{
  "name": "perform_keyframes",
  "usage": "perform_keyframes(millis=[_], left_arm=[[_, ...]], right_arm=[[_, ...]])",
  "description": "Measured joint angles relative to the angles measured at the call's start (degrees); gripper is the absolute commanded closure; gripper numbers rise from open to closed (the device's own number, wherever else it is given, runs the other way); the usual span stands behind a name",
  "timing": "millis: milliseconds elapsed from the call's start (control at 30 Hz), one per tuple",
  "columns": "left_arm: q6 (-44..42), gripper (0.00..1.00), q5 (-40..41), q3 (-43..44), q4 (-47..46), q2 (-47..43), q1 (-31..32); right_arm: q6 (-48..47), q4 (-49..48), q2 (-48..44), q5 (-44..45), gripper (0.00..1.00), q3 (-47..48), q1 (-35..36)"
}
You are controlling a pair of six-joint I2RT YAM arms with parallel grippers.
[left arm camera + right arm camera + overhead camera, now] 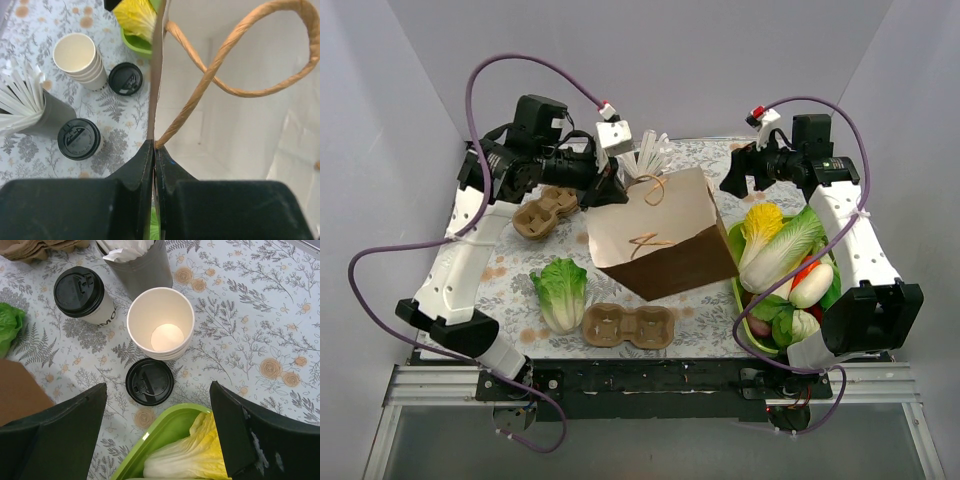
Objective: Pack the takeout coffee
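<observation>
left gripper [153,150]: jaws pressed together, pinching the rim of the paper bag [660,235] at its far left corner, where a twisted handle [235,60] meets the rim
takeout coffee [80,292]: upright, lid on, on the table behind the bag, outside it, just beside the grey cup of sticks [47,117]
stack of lidless cups [160,322] and loose black lid [149,381]: further right behind the bag
right gripper [157,387]: jaws spread wide, empty, above the loose lid
</observation>
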State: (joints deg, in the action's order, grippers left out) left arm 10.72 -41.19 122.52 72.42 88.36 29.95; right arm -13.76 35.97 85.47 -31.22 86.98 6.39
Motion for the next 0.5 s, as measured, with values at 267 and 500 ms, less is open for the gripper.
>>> perform_keyframes(millis=[267, 500], left_arm=[[-6.6, 1.0, 3.4, -3.1, 4.3, 1.6, 0.2], [-10.6, 1.0, 6.1, -5.0, 4.3, 1.6, 0.2]], right_arm=[[-1.4, 0.0, -3.4, 0.0, 0.09, -2.6, -0.1], [-1.4, 0.0, -6.9, -0.4, 0.09, -6.6, 0.0]])
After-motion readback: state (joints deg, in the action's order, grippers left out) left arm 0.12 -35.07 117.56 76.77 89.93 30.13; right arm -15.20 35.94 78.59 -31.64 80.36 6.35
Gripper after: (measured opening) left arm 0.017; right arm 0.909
